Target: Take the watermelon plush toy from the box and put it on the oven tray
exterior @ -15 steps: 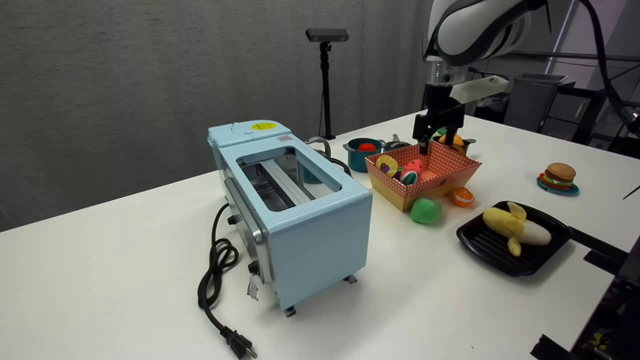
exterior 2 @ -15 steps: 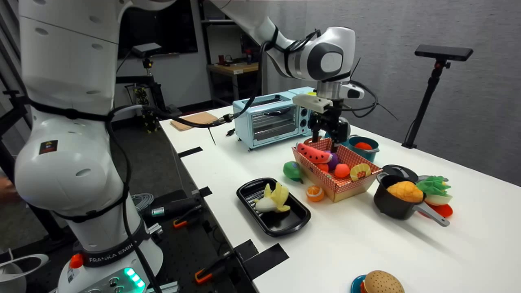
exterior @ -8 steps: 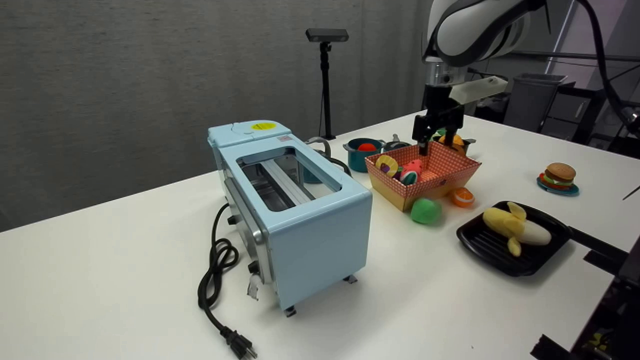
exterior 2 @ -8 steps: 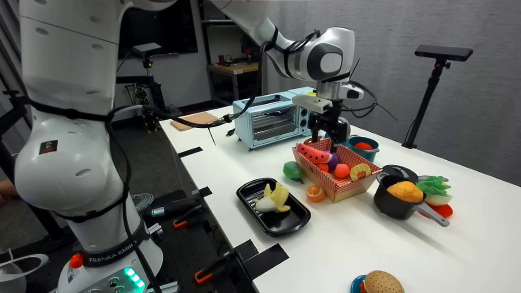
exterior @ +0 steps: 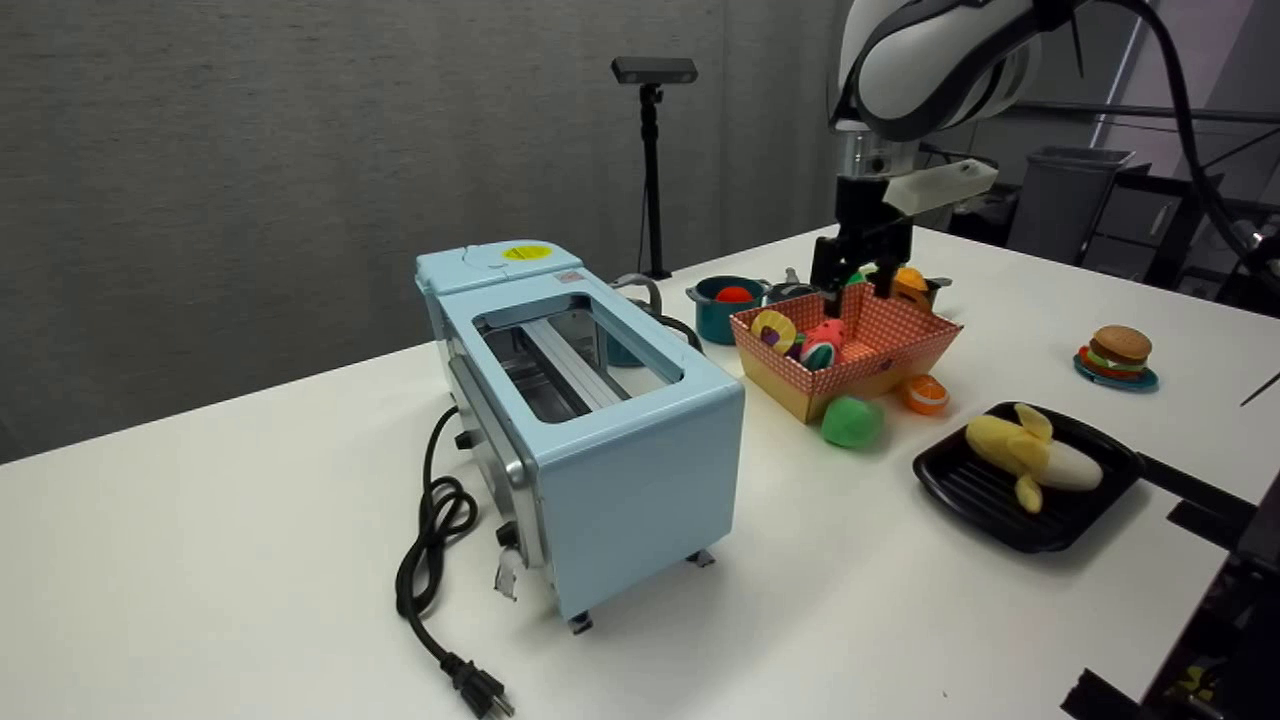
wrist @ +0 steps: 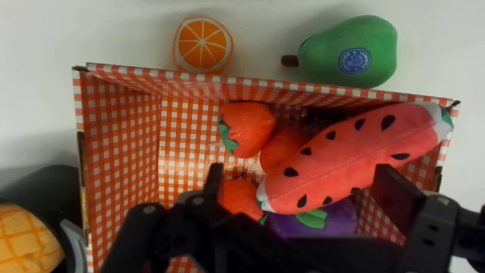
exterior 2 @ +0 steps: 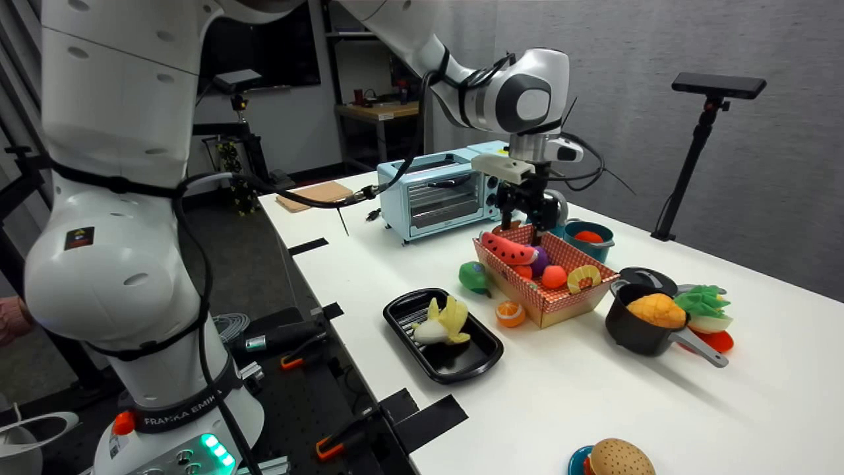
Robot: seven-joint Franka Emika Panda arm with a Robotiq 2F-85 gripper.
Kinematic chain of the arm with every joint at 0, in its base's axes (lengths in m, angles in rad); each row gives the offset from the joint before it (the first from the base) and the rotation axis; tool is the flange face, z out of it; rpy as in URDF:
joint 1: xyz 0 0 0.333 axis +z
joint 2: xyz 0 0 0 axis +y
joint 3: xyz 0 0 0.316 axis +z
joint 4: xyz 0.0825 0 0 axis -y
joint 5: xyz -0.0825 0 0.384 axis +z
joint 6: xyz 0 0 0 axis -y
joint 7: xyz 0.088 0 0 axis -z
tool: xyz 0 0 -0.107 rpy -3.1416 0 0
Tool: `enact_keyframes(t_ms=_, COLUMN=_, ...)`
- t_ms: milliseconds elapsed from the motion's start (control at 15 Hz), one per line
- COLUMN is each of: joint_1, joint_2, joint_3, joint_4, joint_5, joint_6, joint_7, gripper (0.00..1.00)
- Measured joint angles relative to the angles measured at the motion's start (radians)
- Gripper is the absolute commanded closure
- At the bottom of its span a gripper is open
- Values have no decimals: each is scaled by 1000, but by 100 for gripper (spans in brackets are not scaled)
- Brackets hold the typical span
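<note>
In the box (wrist: 121,159), the watermelon (wrist: 348,159) lies slantwise, one end at the far right corner in the wrist view. The gripper (wrist: 303,180) hangs above, fingers apart, holding nothing; grasp, lift and placing all seem left to do. Room looks tight along the box's right side. In an exterior view, the banana (exterior 2: 448,323) leaves the near right end of the tray (exterior 2: 471,353) bare.

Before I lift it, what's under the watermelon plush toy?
In the wrist view, the watermelon plush toy partly covers an orange-red toy and a purple toy; anything fully beneath it is hidden.
</note>
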Motion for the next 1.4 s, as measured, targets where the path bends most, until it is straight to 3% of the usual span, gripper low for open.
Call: enact_keyframes(t_ms=1400, joint_1=-18, joint_2=182, joint_3=-6, joint_4=185, joint_5=6, joint_6=5, joint_7=-14, gripper=1)
